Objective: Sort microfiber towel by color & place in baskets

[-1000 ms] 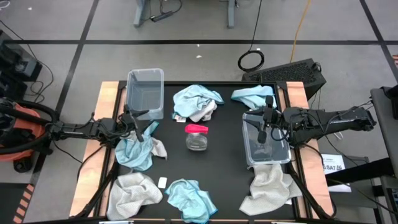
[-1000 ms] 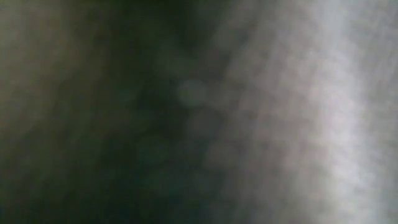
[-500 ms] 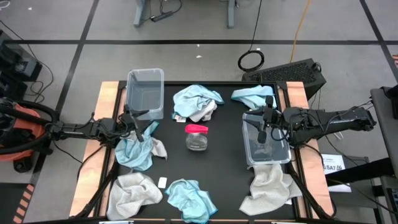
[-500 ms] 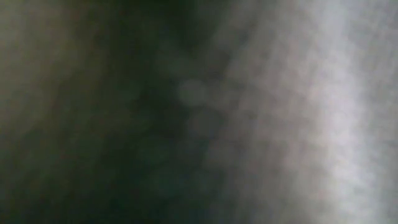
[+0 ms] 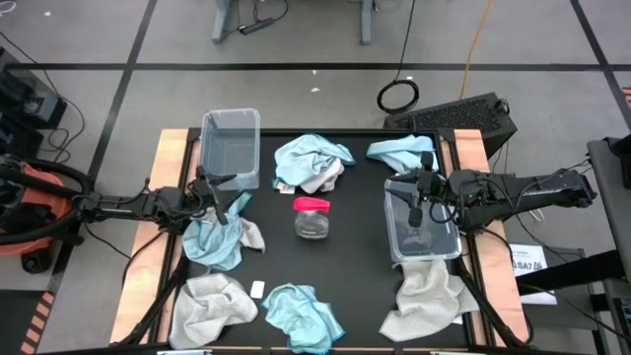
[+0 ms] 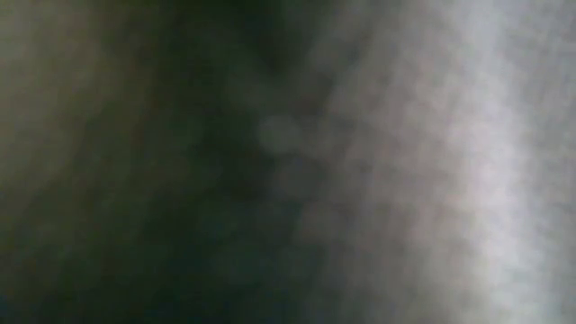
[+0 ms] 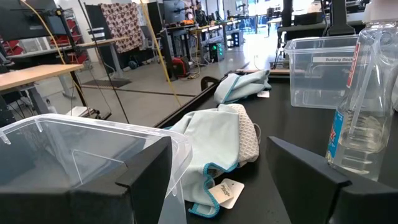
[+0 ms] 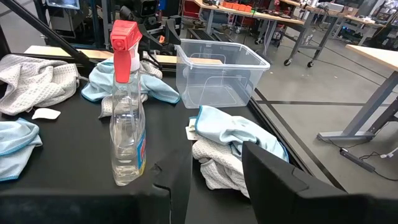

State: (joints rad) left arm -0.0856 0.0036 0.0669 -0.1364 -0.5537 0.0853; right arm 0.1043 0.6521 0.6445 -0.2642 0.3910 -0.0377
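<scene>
Where the left tool (image 5: pixel 219 197) hovers with fingers spread wide and empty, one clear basket (image 5: pixel 231 148) stands just beside it, nothing inside. Under that tool lies a light blue towel (image 5: pixel 213 242) with grey cloth. Farther across the desk (image 5: pixel 355 276), the right tool (image 5: pixel 416 202) hangs half-open over the second clear basket (image 5: pixel 422 232), gripping nothing; a blue-and-grey towel heap (image 5: pixel 314 163) lies between them.

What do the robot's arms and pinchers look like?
Both arms are long, thin and dark, built of jointed pieces. The left gripper and the right gripper are each made of two flat, black, blocky fingers, plain with no markings that can be seen. Dark cables run beside the left arm, near something orange by the table's edge.
</scene>
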